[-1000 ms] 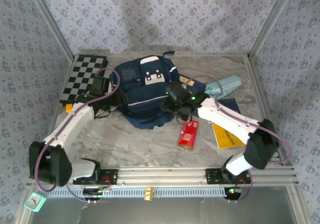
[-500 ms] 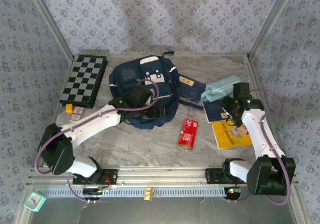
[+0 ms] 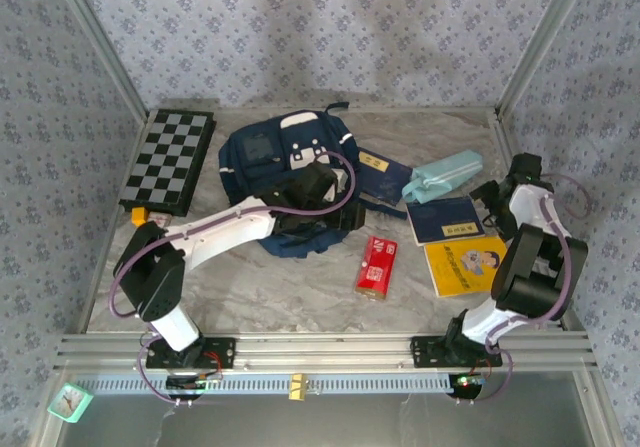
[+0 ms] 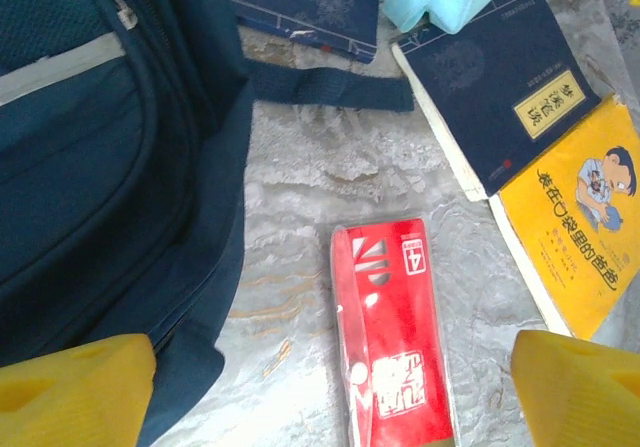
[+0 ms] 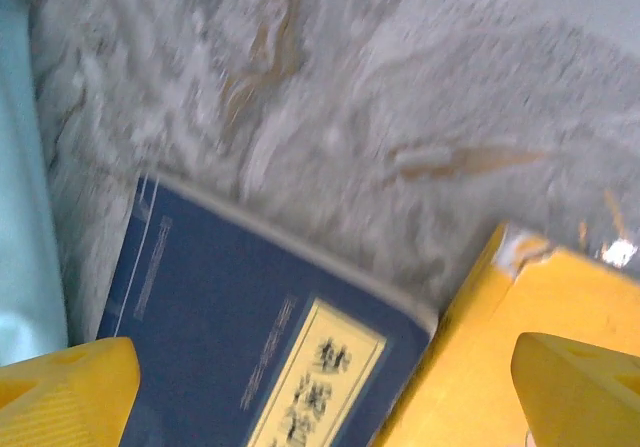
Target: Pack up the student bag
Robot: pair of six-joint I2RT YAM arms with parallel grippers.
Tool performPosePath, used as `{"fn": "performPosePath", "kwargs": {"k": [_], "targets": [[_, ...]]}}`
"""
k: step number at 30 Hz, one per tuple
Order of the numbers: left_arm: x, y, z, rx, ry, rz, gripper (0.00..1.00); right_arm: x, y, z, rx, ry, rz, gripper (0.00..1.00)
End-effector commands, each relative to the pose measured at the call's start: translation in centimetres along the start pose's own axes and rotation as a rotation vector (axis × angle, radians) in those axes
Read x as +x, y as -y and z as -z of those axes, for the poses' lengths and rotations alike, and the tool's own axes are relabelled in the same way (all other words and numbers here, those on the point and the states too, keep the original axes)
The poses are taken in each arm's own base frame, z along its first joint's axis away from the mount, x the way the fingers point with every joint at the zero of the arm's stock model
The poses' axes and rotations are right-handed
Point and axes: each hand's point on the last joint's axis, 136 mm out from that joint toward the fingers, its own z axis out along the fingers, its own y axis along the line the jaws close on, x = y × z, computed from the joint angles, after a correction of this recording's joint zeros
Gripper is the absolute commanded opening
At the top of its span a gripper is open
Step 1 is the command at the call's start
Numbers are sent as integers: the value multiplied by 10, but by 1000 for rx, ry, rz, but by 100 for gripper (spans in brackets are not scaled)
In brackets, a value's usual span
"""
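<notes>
Books [image 3: 455, 237] lie right of the student bag [image 3: 285, 162], which sits back-centre on the surface [image 3: 260, 287] from above, the left arm [image 3: 215, 232] reaching over its near edge. At the left wrist we see the left jaws released (gripping nothing) above a red packet [image 4: 395, 347]. At the right wrist, the right jaws gape over a navy book [image 5: 200, 307].

A red packet [image 3: 377, 266] lies flat on the marble desk [image 3: 270, 287]. Right of it a yellow book [image 3: 468, 264] touches a navy book [image 3: 445, 220]. A light-blue pencil case [image 3: 445, 175] lies farther back, and a chessboard [image 3: 170, 161] is well apart, far left.
</notes>
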Motion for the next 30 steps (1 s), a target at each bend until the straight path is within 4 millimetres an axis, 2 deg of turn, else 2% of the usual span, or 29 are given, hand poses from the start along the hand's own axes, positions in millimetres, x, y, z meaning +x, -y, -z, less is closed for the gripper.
{"fn": "performPosePath", "kwargs": {"k": [1, 7, 9, 16, 22, 30], "targets": [[-16, 19, 1, 52, 43, -41, 97, -15, -2, -10, 16, -3, 4, 97], [-17, 17, -9, 41, 38, -48, 100, -28, 12, -32, 42, -25, -40, 97], [-17, 17, -12, 38, 36, -50, 100, -24, 17, -41, 70, -63, -46, 97], [-15, 15, -19, 28, 14, -48, 100, -20, 30, -55, 100, -86, -65, 97], [-10, 13, -18, 21, 4, -41, 100, 3, 25, -57, 52, -155, -62, 97], [4, 7, -7, 2, 12, -25, 100, 43, 4, -48, -28, -244, 51, 97]]}}
